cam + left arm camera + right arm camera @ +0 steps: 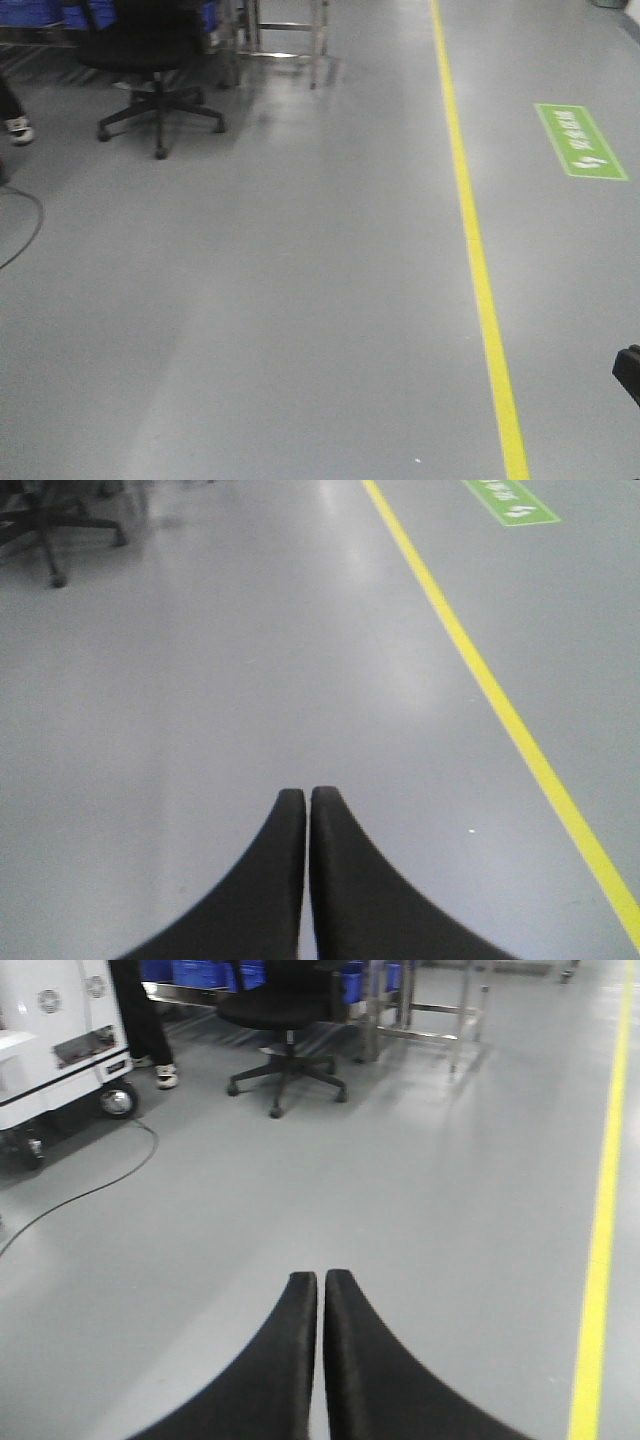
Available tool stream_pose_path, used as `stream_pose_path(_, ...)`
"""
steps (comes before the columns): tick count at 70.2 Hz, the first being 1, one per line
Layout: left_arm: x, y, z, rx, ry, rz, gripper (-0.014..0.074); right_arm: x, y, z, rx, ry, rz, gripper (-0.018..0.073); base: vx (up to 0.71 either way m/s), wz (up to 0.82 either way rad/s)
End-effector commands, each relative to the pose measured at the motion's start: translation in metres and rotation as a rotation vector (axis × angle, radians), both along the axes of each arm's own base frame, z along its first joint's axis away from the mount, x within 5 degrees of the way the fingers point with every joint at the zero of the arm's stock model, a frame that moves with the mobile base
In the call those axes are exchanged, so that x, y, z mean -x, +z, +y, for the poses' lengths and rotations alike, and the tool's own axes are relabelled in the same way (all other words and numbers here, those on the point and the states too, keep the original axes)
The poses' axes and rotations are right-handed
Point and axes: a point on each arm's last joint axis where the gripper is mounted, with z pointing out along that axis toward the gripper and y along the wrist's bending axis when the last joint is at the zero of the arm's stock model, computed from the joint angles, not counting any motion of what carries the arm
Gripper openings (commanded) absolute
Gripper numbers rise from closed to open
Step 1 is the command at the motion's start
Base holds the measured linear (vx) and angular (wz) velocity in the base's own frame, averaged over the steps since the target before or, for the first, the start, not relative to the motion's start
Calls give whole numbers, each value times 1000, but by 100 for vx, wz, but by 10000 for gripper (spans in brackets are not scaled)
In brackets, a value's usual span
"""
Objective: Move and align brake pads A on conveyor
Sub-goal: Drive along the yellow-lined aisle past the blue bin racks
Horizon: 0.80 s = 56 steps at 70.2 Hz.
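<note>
- Bottom centre of the left wrist view: the left gripper [307,798] has its black fingers pressed tip to tip, with nothing between them.
- Bottom centre of the right wrist view: the right gripper [320,1280] is closed to a hairline slit and also holds nothing.
- Bare grey floor [300,300] lies under both.
- A yellow line [480,270] runs from the lower right up to the top of the front view.
- A thin cable [90,1188] curls across the left of the right wrist view.
- Right of the line, at the upper right, there's a green floor sign [581,141].
- Farther back at the upper left: a black office chair [150,60], steel table legs [285,40], a white wheeled cart [60,1040] and blue bins [200,970].
- The brake pads and the conveyor show in none of these views.
</note>
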Motion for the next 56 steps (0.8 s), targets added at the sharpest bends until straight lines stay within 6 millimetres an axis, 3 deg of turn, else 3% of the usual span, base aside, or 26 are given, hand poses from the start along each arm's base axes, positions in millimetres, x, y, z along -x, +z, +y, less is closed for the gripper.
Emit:
stream_pose_path(1,-3,14,-2,32,-8,-82,-6,-3,13,-1,-12,-20,-81,0,-8,-53)
stream_pose_path(56,-3,14,-2,32,-8,-82,-6,-3,13,-1,-11,-20,-79,0,7,-21)
